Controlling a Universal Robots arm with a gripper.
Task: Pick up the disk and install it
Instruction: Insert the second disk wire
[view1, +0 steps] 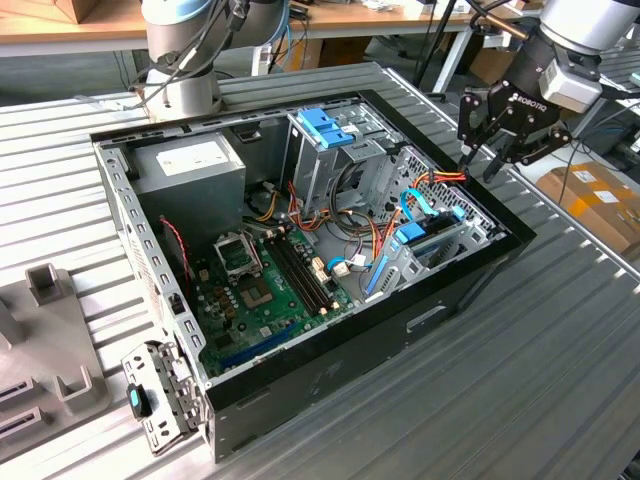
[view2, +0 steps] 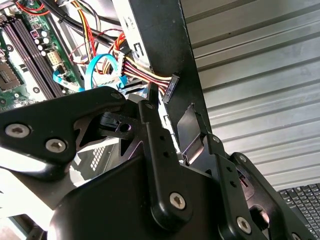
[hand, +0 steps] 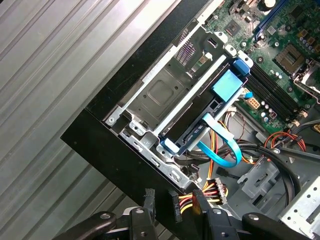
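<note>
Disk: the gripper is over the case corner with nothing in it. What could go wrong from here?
1. A loose connector on yellow-red wires sits between the open fingers of the gripper; closing or descending could snag it.
2. A blue cable loops beside the disk, so a grasp there might catch it.
3. The fingers hang close to the black case wall; a straight descent may clip it.

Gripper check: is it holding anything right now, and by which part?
Nothing is held. The gripper is open and empty above the computer case's edge; the disk sits in its bay.
</note>
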